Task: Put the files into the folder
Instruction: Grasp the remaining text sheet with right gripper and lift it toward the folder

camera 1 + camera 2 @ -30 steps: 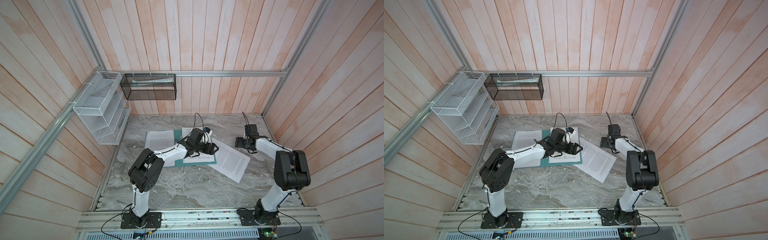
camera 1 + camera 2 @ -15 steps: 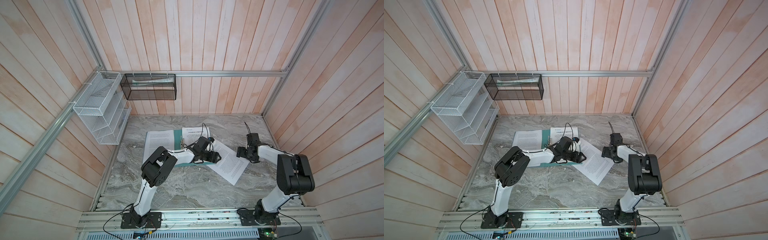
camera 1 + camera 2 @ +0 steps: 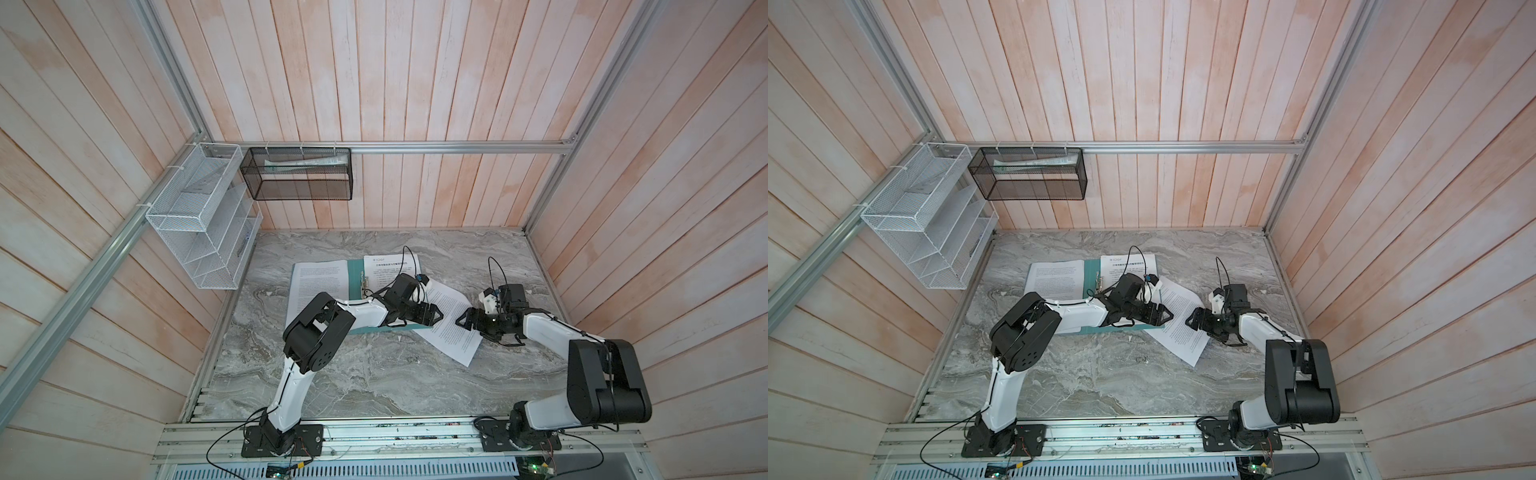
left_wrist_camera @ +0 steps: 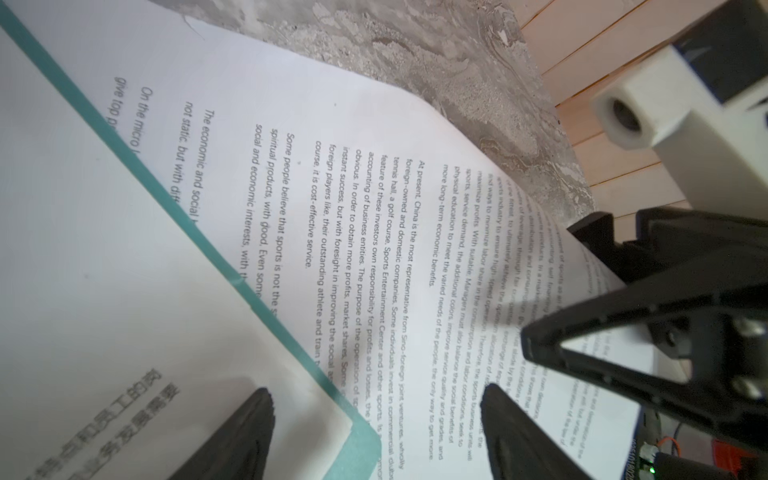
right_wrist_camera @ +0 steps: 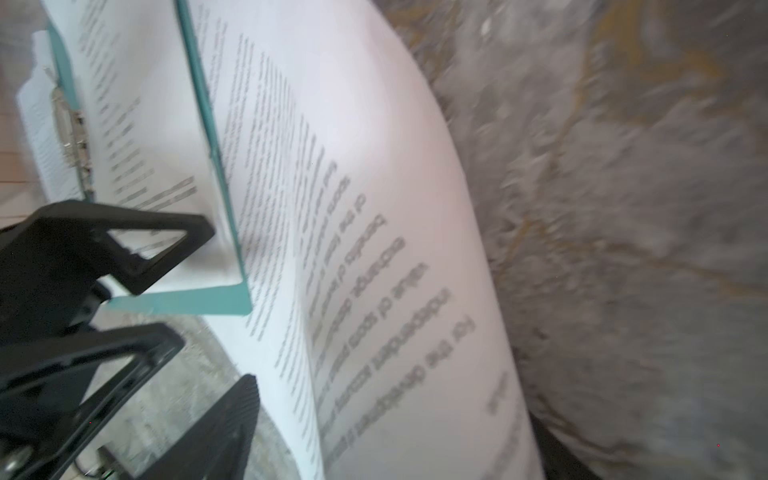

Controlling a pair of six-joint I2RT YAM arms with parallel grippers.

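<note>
The teal folder (image 3: pixel 354 275) lies open on the marble table, a metal clip at its spine. A printed sheet (image 3: pixel 318 282) rests on its left half and a sheet with a bold heading (image 3: pixel 390 268) on its right half. A third file (image 3: pixel 451 332) lies askew to the right, one end tucked under the folder's edge (image 4: pixel 166 199). My left gripper (image 3: pixel 432 316) is open over the folder's near right corner (image 4: pixel 361 432). My right gripper (image 3: pixel 463 322) is open, and the loose sheet's bulging right edge (image 5: pixel 395 291) stands between its fingers (image 5: pixel 224 419).
A white wire-mesh rack (image 3: pixel 203 232) hangs on the left wall. A black mesh basket (image 3: pixel 299 174) with a pale rolled item hangs on the back rail. Wooden walls close in the table (image 3: pixel 374 382) on three sides.
My left gripper came down from over the folder's right edge to its near right corner. My right gripper came from the back right of the table to the loose sheet's right edge, which now bulges up.
</note>
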